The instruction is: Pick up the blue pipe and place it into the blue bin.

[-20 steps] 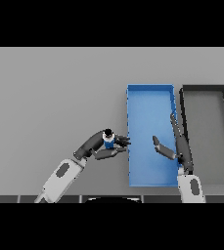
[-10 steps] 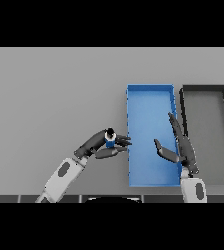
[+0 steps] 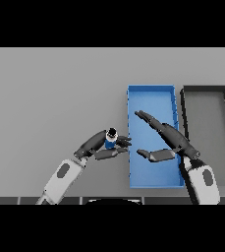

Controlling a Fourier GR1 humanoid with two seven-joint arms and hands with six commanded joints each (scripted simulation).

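Note:
The blue pipe (image 3: 111,141), short with a dark cap, is upright just left of the blue bin (image 3: 151,94). My left hand (image 3: 98,145) is shut on it, fingers and thumb curled round its body, the fingertips reaching the bin's left wall. Over the bin's middle, my right hand (image 3: 166,134) is open, fingers stretched toward the upper left and thumb pointing left toward the pipe. A short gap separates the two hands.
A dark grey bin (image 3: 207,92) stands right beside the blue bin, along the table's right side. The grey table (image 3: 50,98) stretches to the left and far side.
My right hand has swung left and tilted across the blue bin toward the pipe. The left hand with the pipe has shifted slightly toward the bin.

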